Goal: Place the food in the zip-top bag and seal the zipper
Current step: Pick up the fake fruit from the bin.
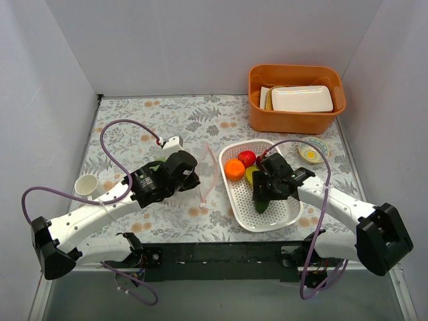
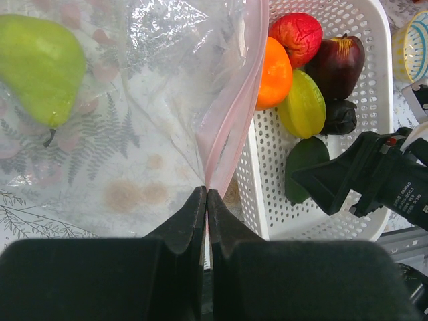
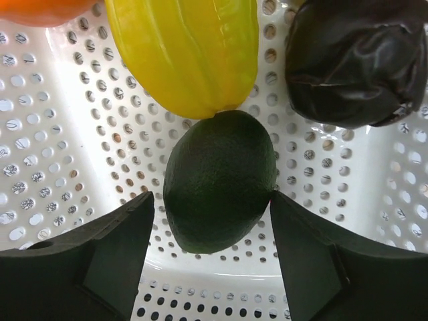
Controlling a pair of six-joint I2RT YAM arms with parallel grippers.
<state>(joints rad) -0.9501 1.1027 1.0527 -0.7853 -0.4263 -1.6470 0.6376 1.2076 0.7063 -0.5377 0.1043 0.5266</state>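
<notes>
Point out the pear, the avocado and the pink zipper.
pear (image 2: 40, 67), left wrist view, middle of body
avocado (image 3: 219, 179), right wrist view, centre of skin
zipper (image 2: 253, 60), left wrist view, upper strip

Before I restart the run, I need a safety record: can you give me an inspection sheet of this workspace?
Surface: floral-patterned table.
Job's things: bag clear, pear showing through it; orange, apple, plum, yellow-green fruit, avocado in basket.
Clutter: orange bin with white dishes, small dish, white cup.
Grippers: left gripper, jaws shut on zipper; right gripper, jaws open around avocado.
Cables: purple cables loop over the table.
Surroundings: plain white walls.
</notes>
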